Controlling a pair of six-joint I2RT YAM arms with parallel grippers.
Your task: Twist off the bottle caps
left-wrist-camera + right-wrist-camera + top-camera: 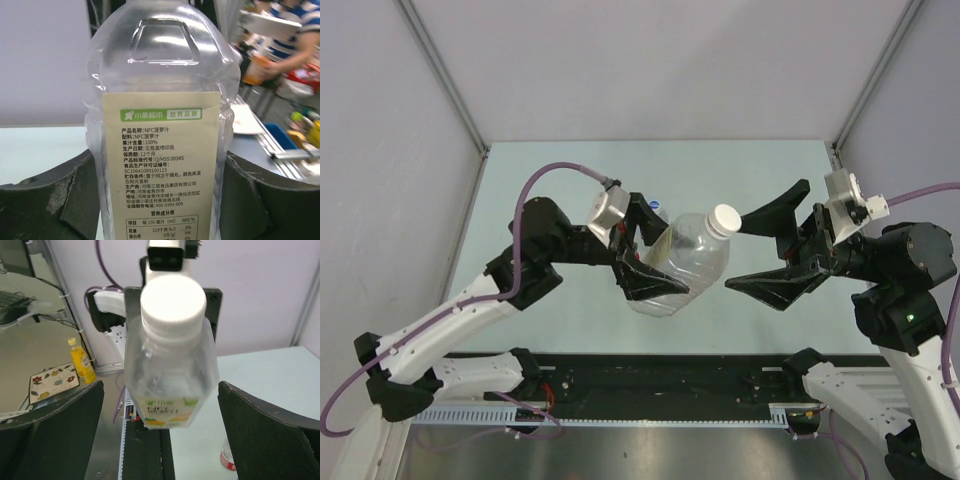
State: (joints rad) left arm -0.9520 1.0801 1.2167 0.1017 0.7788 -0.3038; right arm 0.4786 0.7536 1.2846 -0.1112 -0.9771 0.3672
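1. Now my right gripper stands wide open, holding nothing — the white cap sits just ahead, facing it.
2. My left gripper clamps the big bottle around its labelled body.
3. Its long axis tilts neck-first toward my right side — that arm is nearer the cap.

The large bottle is clear plastic, its screw cap plain white. Its label is cream with black print under a green-and-white banner. The table is pale green, the cable purple. A small cap behind the bottle looks blue.
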